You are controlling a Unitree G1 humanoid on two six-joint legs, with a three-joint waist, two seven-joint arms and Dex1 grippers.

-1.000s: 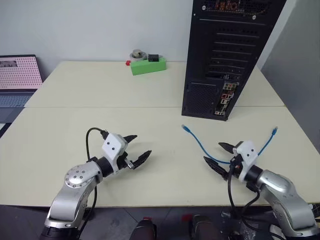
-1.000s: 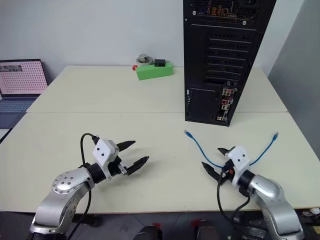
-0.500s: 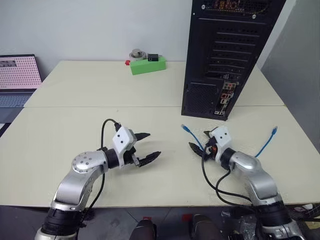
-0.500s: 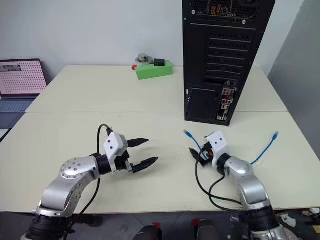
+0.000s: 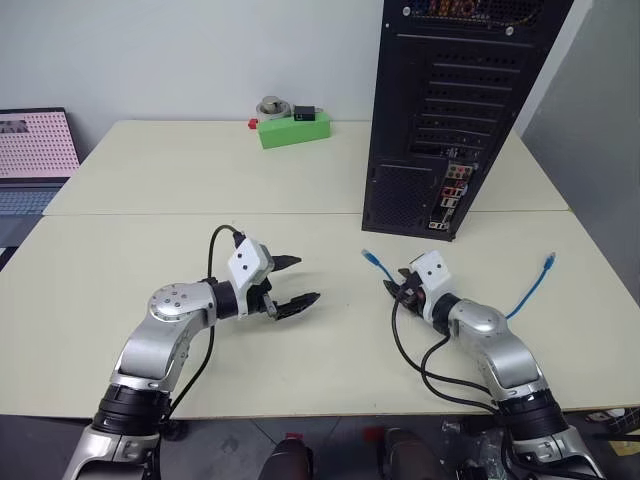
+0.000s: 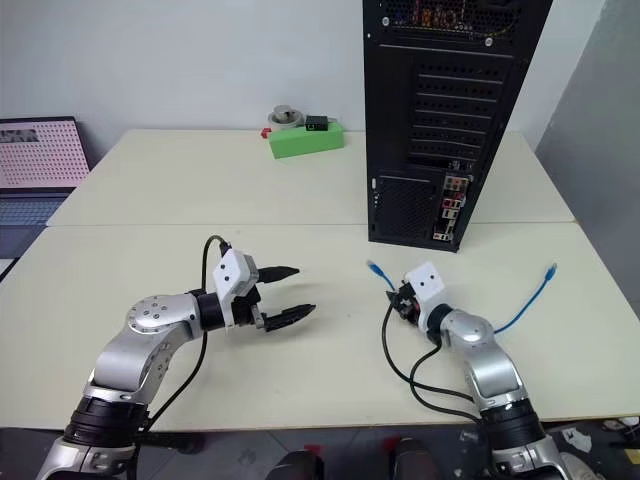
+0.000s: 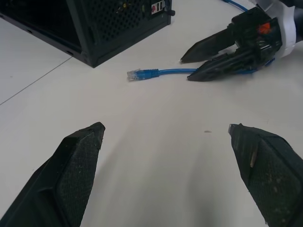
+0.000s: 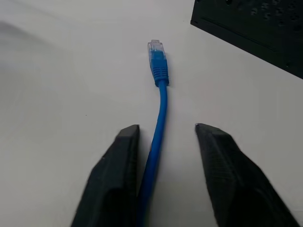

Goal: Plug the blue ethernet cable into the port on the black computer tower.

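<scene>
Cable [image 8: 160,111] lay flat on the cream table [image 5: 150,250], its near plug [image 8: 156,52] pointing toward the foot of the black computer tower [image 5: 450,110], its far plug [image 5: 548,262] out near the table's right edge. The right gripper [image 8: 163,142] straddled the cord a little behind the near plug, its two fingers partly drawn in with the cord running between them; one finger [image 8: 118,175] touched the cord, the other stood off, so no firm clamp was visible yet. The left gripper [image 5: 292,283] hovered over bare table with its fingers spread wide and nothing in them.

The likely trouble was the hold landing on the limp cord rather than the plug: the plug could then droop or twist when lifted and miss the small port [image 5: 452,195] low on the tower's back panel. A loose pinch could also let the cord slide out.
</scene>
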